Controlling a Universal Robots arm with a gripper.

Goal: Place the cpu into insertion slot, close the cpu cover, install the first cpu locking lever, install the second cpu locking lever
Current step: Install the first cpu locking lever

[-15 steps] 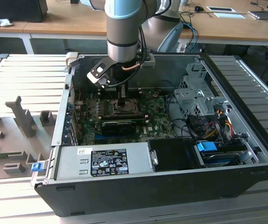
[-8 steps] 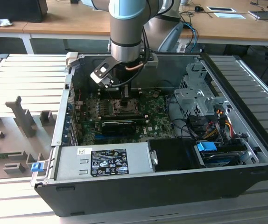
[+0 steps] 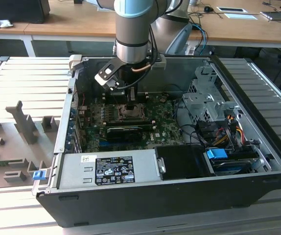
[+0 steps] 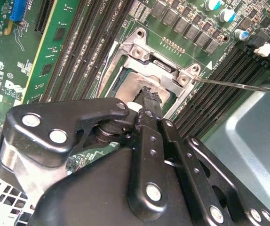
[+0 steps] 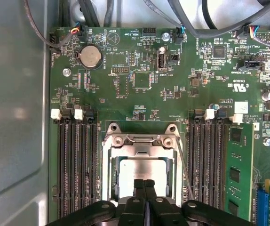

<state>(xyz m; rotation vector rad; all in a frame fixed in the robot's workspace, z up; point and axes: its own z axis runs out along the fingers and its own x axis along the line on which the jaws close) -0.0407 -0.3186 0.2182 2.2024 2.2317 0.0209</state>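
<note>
The tool (image 5: 144, 184) hangs low over the insertion slot (image 5: 106, 165) on the green motherboard (image 5: 139, 94), inside the open computer case (image 3: 179, 200) that stands on the ribbed grey worktop (image 3: 28, 78). Its two black fingers are pressed together with nothing visible between them, and their tips sit at the edge of the socket's window, touching or just above it; contact cannot be settled from either wrist view. The cpu (image 5: 142, 172) already lies in the slot, its silvery top showing flat through the square opening of the cpu cover (image 5: 142, 149), which is folded down over it, so the first two steps look done. The relation that matters is with the thin wire locking lever (image 5: 184, 165): it lies just beside the socket, between the cover and the bank of memory slots (image 5: 210, 165) that carries the installed green module (image 5: 238, 174), off to the side of the closed fingertips, not under them. Its long axis runs along that edge of the socket from the hinge corner, and in the second wrist view the lever (image 4: 238, 85) reaches out over the memory slots, which suggests it stands raised and unlatched
</note>
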